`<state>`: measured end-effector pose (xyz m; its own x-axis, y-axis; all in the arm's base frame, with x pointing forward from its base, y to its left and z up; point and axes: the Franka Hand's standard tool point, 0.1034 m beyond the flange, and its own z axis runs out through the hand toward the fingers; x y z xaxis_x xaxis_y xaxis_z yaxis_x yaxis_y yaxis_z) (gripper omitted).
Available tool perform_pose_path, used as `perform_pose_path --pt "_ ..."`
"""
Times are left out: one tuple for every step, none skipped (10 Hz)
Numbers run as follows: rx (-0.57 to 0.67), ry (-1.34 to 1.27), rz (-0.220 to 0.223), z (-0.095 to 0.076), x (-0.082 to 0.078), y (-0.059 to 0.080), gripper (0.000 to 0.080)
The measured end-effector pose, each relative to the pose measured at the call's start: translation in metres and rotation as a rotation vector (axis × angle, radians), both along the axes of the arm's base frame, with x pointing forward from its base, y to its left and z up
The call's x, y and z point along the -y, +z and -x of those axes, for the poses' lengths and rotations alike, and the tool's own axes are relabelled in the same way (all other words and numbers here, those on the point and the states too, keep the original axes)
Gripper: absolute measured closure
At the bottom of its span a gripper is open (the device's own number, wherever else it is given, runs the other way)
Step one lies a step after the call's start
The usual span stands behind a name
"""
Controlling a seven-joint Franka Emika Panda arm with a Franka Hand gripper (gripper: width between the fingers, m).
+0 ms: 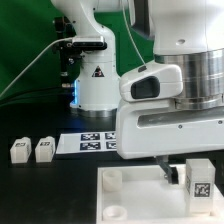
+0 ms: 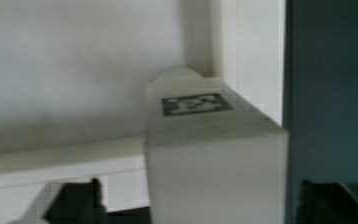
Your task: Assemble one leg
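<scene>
The pincer (image 2: 190, 200) is closing around a tagged leg (image 2: 211, 150) upright on the white plate (image 1: 140, 195) at the exterior view's near right. Two more legs (image 1: 30, 150) lie on the dark counter (image 1: 50, 190) at far left, beside the marker board (image 1: 90, 141).

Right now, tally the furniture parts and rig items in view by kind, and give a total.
Legs: 3, two loose ones at the exterior view's left, one on the plate by the gripper
Plate with round sockets: 1
Marker board: 1
Total: 5
</scene>
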<state>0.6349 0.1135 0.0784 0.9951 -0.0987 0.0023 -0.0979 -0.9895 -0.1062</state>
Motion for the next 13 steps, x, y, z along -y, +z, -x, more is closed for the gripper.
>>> perform_pose_path --pt "-0.010 -0.092 -0.005 0.000 -0.001 0.000 0.0357" --pt "-0.020 -0.184 -0.003 0.000 0.002 0.000 0.0504" --pt "-0.026 -0.239 -0.004 0.000 0.002 0.000 0.0504" --pt "-0.039 -0.365 -0.004 0.000 0.004 0.000 0.0504" --pt "-0.063 -0.548 -0.006 0.001 0.005 -0.001 0.0504" --pt "-0.092 -0.760 -0.016 0.001 0.007 -0.001 0.0504" --pt "-0.134 -0.973 -0.041 0.002 0.010 -0.002 0.0504" --pt "-0.174 -1.149 -0.056 0.004 0.010 -0.002 0.0504" --pt "-0.211 -1.318 -0.074 0.005 0.011 -0.003 0.0504" --pt "-0.230 -1.406 -0.087 0.005 0.013 -0.003 0.0504" --pt "-0.244 -1.475 -0.087 0.006 0.012 -0.003 0.0504" --pt "-0.249 -1.502 -0.085 0.006 0.012 -0.003 0.0504" --pt "-0.249 -1.502 -0.085 0.006 0.012 -0.003 0.0504"
